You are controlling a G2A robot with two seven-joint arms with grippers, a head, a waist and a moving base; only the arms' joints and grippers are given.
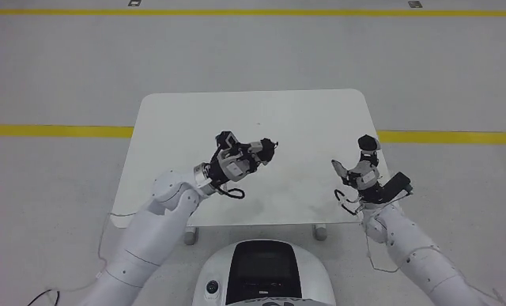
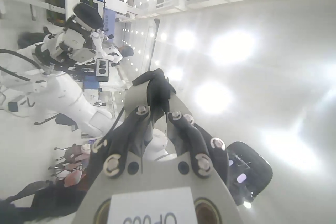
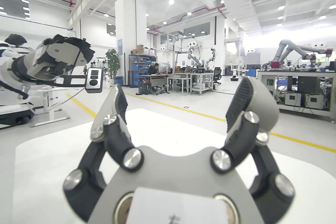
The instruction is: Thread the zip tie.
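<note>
Over the middle of the white table (image 1: 300, 116), my left gripper (image 1: 267, 149) is held up with its black fingertips pressed together. A thin dark strand (image 2: 118, 117), apparently the zip tie, trails from those tips back along one finger. The right wrist view has that same gripper (image 3: 84, 47) off to the side, shut, with a thin line across its grey finger plate. My right gripper (image 1: 353, 156) hovers above the table's right side. Its ribbed fingers stand wide apart around nothing (image 3: 181, 86). A wide gap separates the two grippers.
The tabletop (image 3: 39, 156) is bare white with rounded corners. Yellow floor lines (image 1: 63, 130) run behind and beside it. Workbenches, shelves and other robots stand far off in the hall.
</note>
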